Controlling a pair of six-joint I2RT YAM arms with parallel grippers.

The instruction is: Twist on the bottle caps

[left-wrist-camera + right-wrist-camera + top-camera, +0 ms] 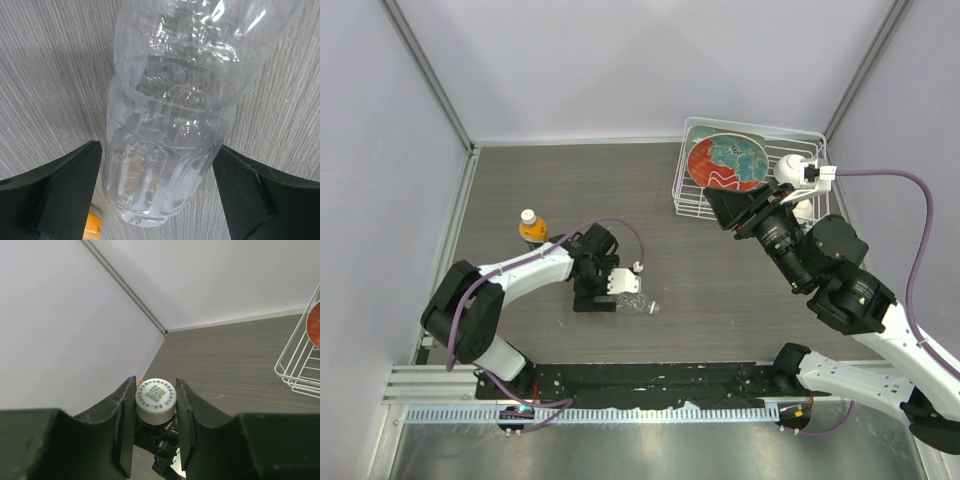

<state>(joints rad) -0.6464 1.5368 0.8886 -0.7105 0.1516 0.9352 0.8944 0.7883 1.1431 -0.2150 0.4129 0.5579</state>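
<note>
On the bench (45,75), left tool (156,150) gapes round the flimsy-looking clear bottle (170,100). Grip mid-body, gently. Right tool (154,390) pinches the white cap (156,400).

A white wire basket (695,207) is sitting at the two o'clock corner of the grey wood-grain counter (570,180). A round red-and-teal plate (725,160) is lying inside it, filling its nine o'clock side. A white ball (787,168) is resting just beside the plate, at its three o'clock. Pale grey walls (640,60) are enclosing the counter.
</note>
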